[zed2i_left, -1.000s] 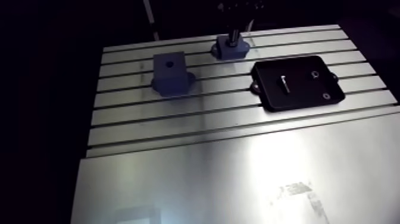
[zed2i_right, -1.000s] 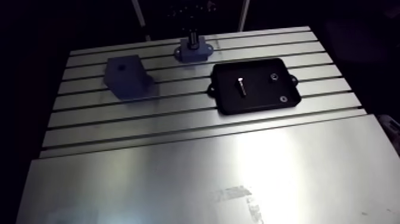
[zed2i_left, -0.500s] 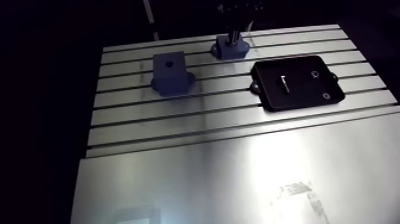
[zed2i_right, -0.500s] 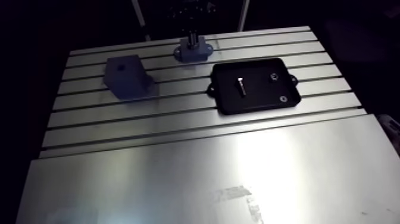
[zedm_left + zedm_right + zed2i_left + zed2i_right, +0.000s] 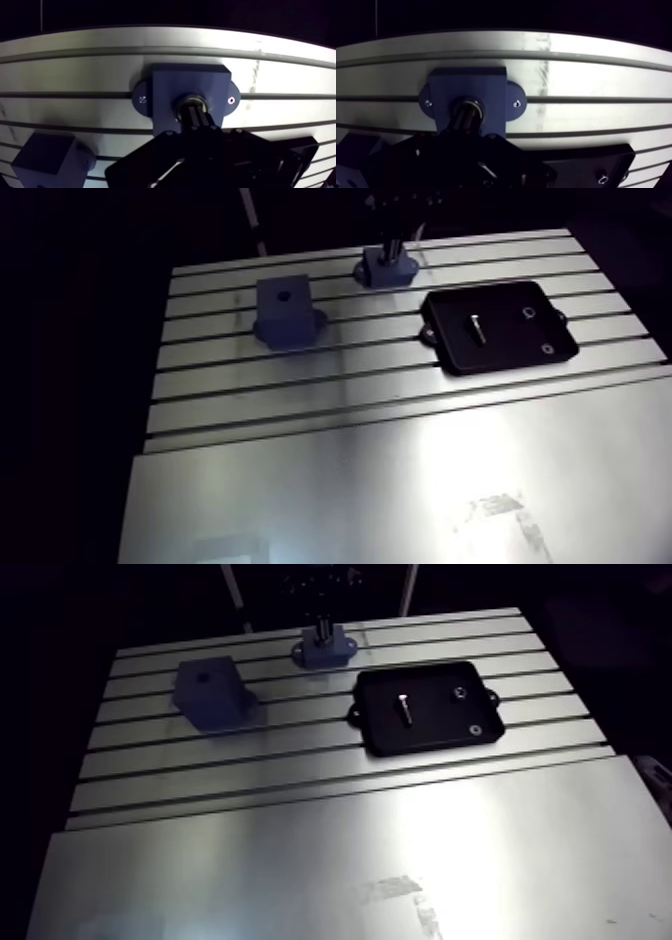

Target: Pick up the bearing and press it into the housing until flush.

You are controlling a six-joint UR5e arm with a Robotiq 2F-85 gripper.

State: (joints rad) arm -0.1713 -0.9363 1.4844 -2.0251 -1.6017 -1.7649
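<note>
At the far housing: gripper over the bearing

On the slotted table (image 5: 300, 378), towards its far edge, the blue housing (image 5: 170, 85) stands with one screwed flange on each side. The bearing (image 5: 192, 98), a bright metal ring, sits in the housing's bore. Whether it is flush cannot be read. The gripper (image 5: 195, 117) comes down right onto the ring and covers its middle. It is too dark in the wrist view to tell whether it is spread or pinching.

Writing: a pale mark (image 5: 495, 513) on the near smooth plate is too blurred to read.

Also on the table are a second blue block (image 5: 287, 310) with a hole in its top, well apart from the housing, and a black tray (image 5: 505, 353). In the tray lie a small metal pin (image 5: 478, 326) and two small rings (image 5: 528, 313).

Against the earlier pictures, the gripper stands at the housing as before. The block, tray and pin keep their places.
</note>
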